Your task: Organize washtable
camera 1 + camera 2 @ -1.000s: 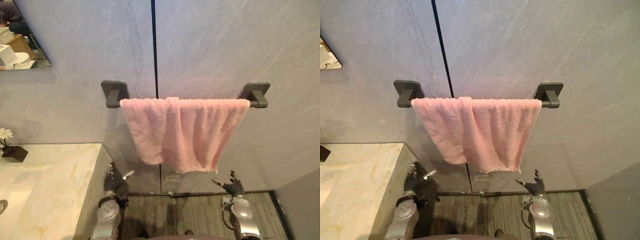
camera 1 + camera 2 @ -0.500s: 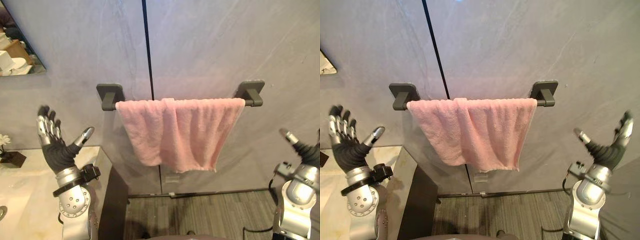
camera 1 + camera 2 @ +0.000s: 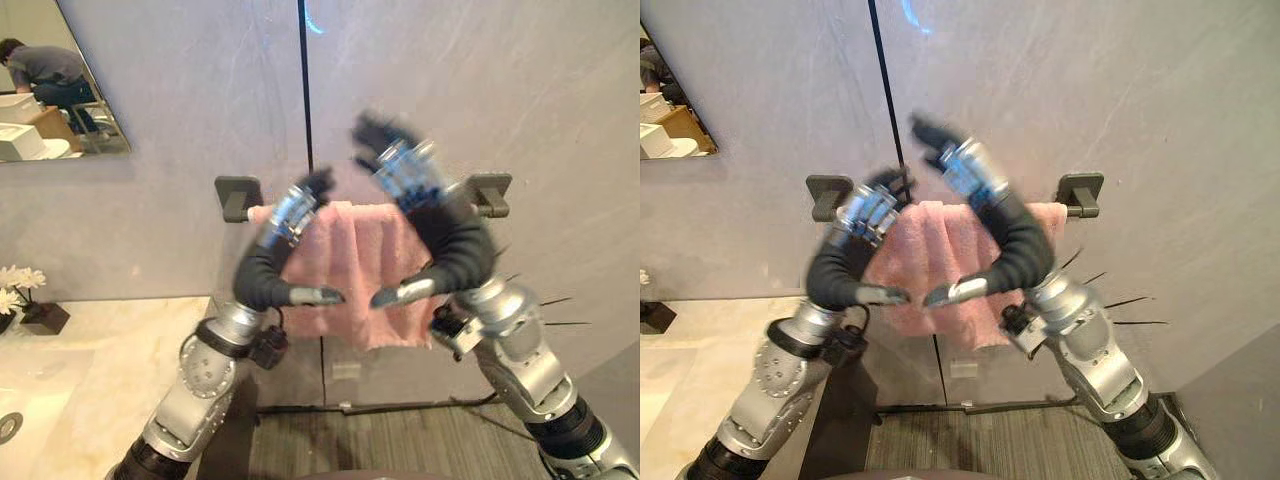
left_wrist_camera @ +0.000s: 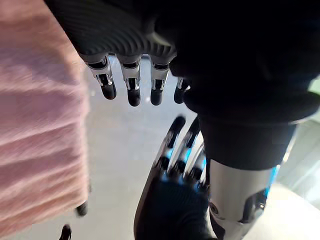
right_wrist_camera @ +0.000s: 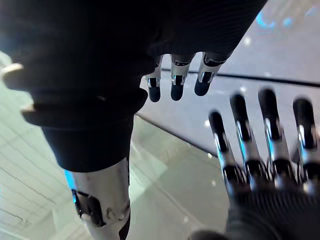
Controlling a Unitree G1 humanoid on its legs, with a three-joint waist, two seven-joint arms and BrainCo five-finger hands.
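Observation:
A pink towel (image 3: 356, 258) hangs bunched over a dark wall bar (image 3: 488, 191). Both arms are raised in front of it. My left hand (image 3: 272, 262) is open, with its fingers reaching up to the bar's left part and its thumb pointing right. My right hand (image 3: 445, 232) is open too, fingers stretched up past the bar and thumb pointing left. The two thumbs nearly meet in front of the towel. Neither hand holds the cloth. In the left wrist view the straight fingers (image 4: 131, 86) hang beside the towel (image 4: 37, 125), with the right hand (image 4: 175, 195) close by.
A pale marble washtable (image 3: 110, 370) runs along the lower left, with white flowers in a dark pot (image 3: 20, 295) on it. A mirror (image 3: 55, 95) hangs at the upper left, reflecting a person. Striped floor (image 3: 400, 440) lies below the towel.
Both arms have swung inward and up from the sides. The hands now sit close together in front of the towel. The view has shifted slightly.

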